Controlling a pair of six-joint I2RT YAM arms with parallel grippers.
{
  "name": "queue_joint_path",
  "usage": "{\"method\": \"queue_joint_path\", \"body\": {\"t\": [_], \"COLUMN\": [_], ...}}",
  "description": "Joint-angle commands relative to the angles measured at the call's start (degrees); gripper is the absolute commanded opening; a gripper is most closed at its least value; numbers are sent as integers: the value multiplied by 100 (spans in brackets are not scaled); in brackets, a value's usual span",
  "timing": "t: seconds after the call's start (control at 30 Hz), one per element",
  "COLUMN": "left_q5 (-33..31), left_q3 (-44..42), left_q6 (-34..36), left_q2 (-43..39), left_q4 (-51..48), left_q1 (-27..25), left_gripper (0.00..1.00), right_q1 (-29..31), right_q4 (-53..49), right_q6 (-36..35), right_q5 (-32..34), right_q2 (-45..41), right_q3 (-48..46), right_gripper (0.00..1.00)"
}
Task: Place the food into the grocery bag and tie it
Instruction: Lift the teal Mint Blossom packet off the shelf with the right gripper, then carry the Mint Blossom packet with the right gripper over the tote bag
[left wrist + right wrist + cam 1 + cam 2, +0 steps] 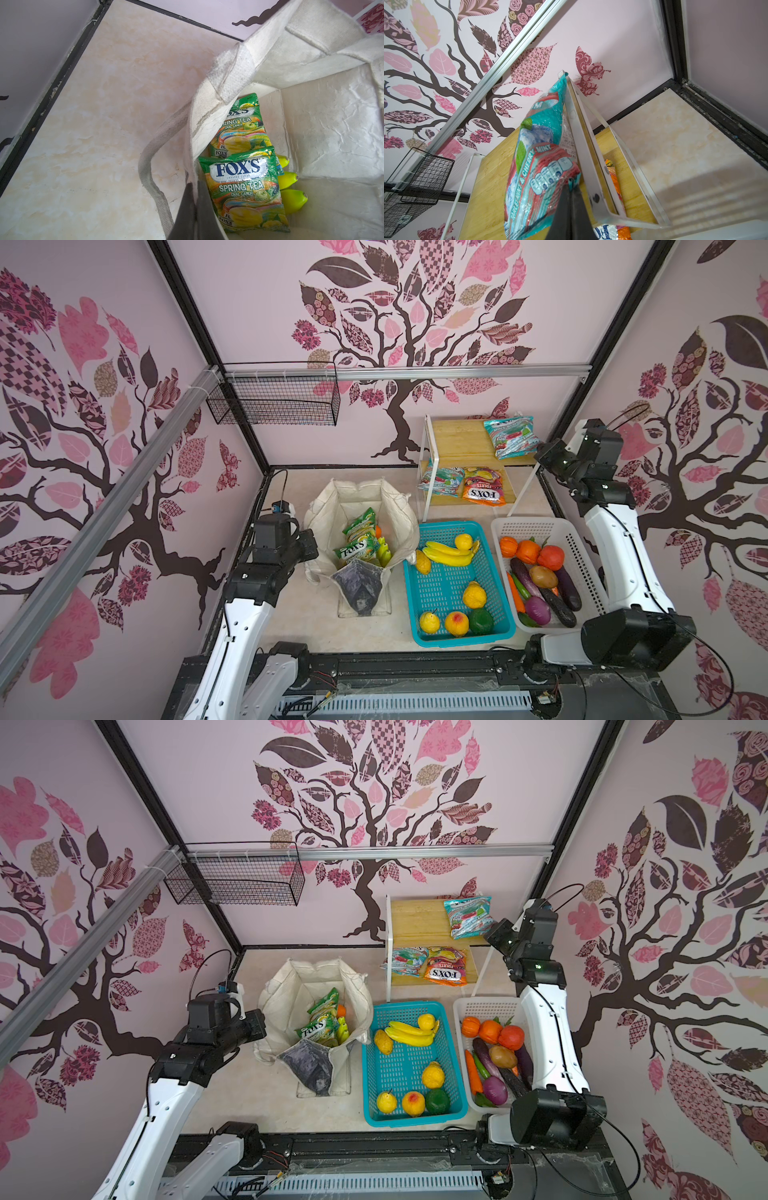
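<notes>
We see the bag (361, 489) standing open on the table, left of the teal basket (461, 639), in both top views. In the left wrist view the left gripper (194, 185) is closed on the bag's side wall at the rim, with the canvas pinched between its dark fingers (204, 199). Inside the bag lie two green packets (243, 180), one overlapping the other, with yellow-green bananas (291, 199) just beside them. Across the table, the right gripper (572, 182) is clamped on the corner of a teal packet (537, 166) at the right edge of the wooden shelf (457, 439). We cannot tell whether that packet is lifted off the board. The white basket (536, 520) of vegetables sits below the right arm.
</notes>
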Motion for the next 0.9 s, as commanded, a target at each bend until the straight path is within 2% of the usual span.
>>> {"method": "queue_joint_path", "body": {"t": [0.0, 0.33, 0.47, 0.63, 0.87], "left_q5": [48, 56, 77, 96, 26], "left_q3": [-127, -130, -130, -130, -133], "left_q6": [47, 39, 38, 38, 29], "left_q2": [-73, -94, -69, -69, -102], "left_q4": [117, 128, 120, 120, 119], "left_q1": [17, 14, 16, 14, 17], "left_gripper": [0, 0, 0, 0, 0], "right_q1": [-25, 6, 257, 1134, 1390], "right_q4": [121, 275, -11, -274, -379], "right_q6": [98, 504, 147, -365, -190], "right_q5": [-217, -1294, -1296, -878, -1218], "right_q2": [-370, -632, -714, -781, -774], "right_q3": [124, 374, 588, 940, 1264], "right_gripper": [0, 0, 0, 0, 0]}}
